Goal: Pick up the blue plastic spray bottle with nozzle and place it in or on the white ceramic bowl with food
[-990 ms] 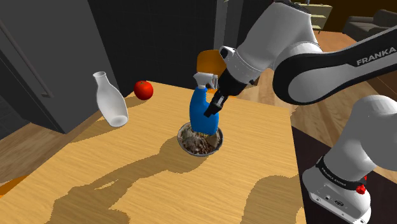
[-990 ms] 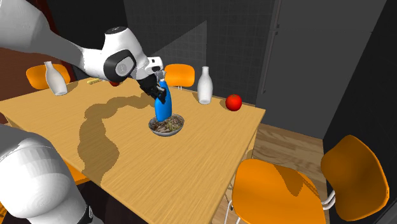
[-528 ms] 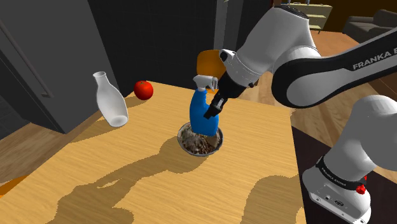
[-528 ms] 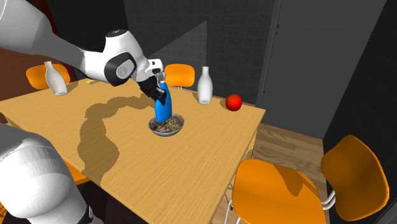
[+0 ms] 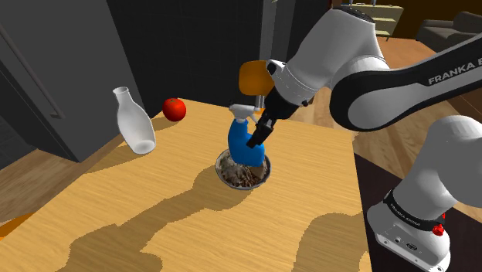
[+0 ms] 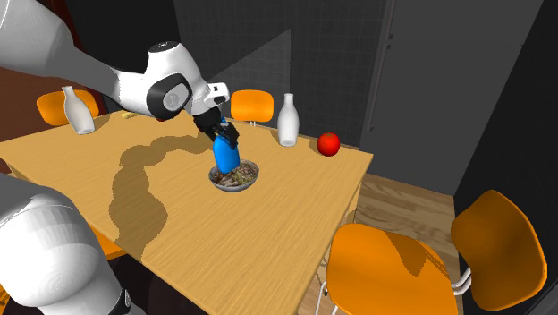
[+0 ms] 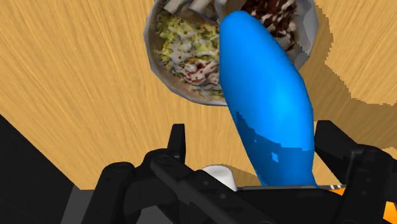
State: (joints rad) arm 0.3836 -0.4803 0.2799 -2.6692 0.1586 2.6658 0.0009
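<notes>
Jaws parted, the black gripper (image 5: 259, 133) (image 6: 224, 132) (image 7: 251, 137) flanks the blue spray bottle (image 5: 241, 145) (image 6: 225, 157) (image 7: 270, 108) without clasping it; in the wrist view one finger (image 7: 177, 143) stands clear of it. The bottle leans with its base in the bowl of food (image 5: 263, 176) (image 6: 243, 185) (image 7: 153, 48) on the wooden table (image 5: 139, 216) (image 6: 295, 206). "FRANKA" reads on the white arm (image 5: 448, 73). A white carafe (image 5: 133, 121) (image 6: 286, 119) and red fruit (image 5: 174, 109) (image 6: 328, 144) sit beyond the bowl. The second exterior view adds a second carafe (image 6: 77, 110) at its far left and orange chairs (image 6: 384, 259).
</notes>
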